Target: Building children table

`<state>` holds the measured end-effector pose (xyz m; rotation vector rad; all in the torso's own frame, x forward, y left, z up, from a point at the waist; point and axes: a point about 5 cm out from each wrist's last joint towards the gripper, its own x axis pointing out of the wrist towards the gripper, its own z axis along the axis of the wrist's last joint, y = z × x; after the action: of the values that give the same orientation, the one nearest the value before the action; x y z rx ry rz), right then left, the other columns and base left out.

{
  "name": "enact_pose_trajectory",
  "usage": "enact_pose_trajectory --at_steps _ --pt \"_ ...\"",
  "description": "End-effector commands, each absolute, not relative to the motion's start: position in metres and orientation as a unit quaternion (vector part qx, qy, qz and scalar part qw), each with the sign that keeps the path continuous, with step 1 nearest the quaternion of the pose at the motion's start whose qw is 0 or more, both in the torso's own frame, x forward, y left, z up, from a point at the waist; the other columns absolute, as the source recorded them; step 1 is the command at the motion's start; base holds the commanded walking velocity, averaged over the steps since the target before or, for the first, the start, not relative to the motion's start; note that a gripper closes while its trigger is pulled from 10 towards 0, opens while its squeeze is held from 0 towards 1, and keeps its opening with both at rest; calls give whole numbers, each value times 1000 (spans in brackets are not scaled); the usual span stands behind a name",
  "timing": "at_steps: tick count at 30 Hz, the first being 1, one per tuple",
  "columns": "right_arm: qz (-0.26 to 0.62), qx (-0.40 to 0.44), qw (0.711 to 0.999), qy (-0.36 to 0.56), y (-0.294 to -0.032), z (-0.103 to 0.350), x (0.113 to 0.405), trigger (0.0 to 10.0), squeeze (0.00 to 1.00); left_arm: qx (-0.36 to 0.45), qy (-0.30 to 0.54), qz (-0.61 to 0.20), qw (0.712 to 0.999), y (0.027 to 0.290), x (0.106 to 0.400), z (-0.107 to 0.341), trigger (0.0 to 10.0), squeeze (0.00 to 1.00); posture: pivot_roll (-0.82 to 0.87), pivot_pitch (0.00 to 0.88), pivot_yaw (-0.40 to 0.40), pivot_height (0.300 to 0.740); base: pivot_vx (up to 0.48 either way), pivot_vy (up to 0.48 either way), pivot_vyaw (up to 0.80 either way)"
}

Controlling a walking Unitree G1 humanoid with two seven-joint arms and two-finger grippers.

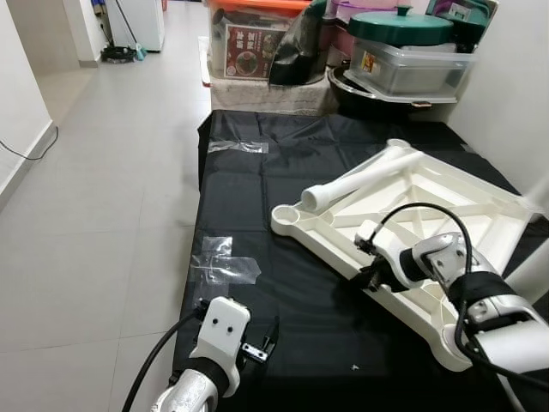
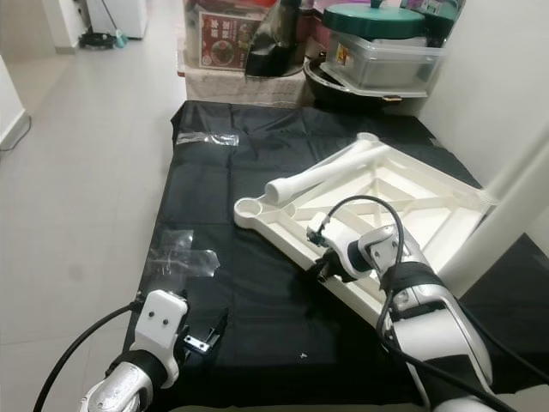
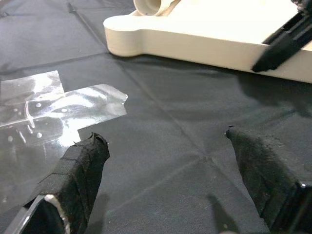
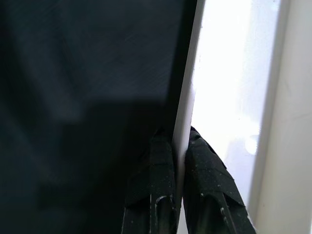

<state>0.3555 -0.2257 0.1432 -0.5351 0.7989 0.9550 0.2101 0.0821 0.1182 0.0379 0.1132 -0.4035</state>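
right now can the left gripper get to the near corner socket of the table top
Probably yes. The left gripper hovers open over the black sheet, and only bare sheet and some clear tape lie between it and the corner socket.

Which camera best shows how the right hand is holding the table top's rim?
The right wrist view: the fingers pinch the thin white rim of the table top. The eye views show the right hand at that edge, small.

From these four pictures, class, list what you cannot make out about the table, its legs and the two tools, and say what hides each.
- Tabletop: its corner nearest the camera is hidden by the right arm in the right eye view.
- Leg: the side it lies on is hidden against the tabletop.
- Right tool: grips the rim; its arm hides that spot in the eye views.
- Box label: too small to read.
- Left tool: open over the sheet.
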Motion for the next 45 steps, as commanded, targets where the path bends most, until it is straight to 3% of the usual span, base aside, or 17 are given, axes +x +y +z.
enact_pose_trajectory --at_steps 1,6,9,14,17,30,32,36,37,41,42,43,44,45 --pt "530 -260 702 398 -213 122 340 0 0 20 66 -203 977 83 209 114 10000 0 79 88 -113 740 0 0 0" --pt "559 -287 662 408 -223 121 330 0 0 21 66 -203 977 83 209 114 10000 0 79 88 -113 740 0 0 0" --pt "565 -295 652 411 -225 121 328 0 0 22 67 -203 977 83 209 114 10000 0 80 86 -113 740 0 0 0" --pt "582 -391 551 453 -251 114 310 0 0 23 66 -203 977 83 210 114 10000 0 78 85 -111 740 0 0 0" --pt "589 -400 535 456 -256 113 306 0 0 23 66 -203 977 83 210 114 10000 0 76 85 -111 740 0 0 0" --pt "584 -433 512 458 -270 114 302 0 0 24 67 -204 977 83 209 113 10000 0 79 74 -109 740 0 0 0" --pt "585 -435 539 421 -264 116 307 10000 0 24 67 -204 976 83 209 112 10000 0 82 69 -110 740 0 0 0" --pt "584 -447 555 388 -258 119 312 10000 0 24 68 -205 976 83 209 111 10000 0 80 59 -107 740 0 0 0" --pt "584 -445 559 385 -257 121 313 10000 1000 24 68 -205 976 83 209 111 10000 0 80 59 -107 740 0 0 0" --pt "596 -433 563 375 -254 129 316 10000 1000 24 68 -205 976 83 210 111 10000 0 80 59 -107 740 0 0 0" --pt "596 -428 572 366 -252 133 318 10000 835 25 68 -205 976 83 210 111 10000 0 81 51 -107 740 0 0 0" --pt "596 -428 572 366 -252 133 318 10000 835 25 68 -205 976 83 210 111 10000 0 81 51 -107 740 0 0 0" --pt "596 -425 579 360 -250 136 320 10000 0 25 68 -205 976 83 210 111 10000 0 78 50 -105 740 0 0 0" --pt "595 -416 591 351 -247 141 324 10000 0 25 68 -205 976 83 210 110 10000 0 78 49 -107 740 0 0 0"
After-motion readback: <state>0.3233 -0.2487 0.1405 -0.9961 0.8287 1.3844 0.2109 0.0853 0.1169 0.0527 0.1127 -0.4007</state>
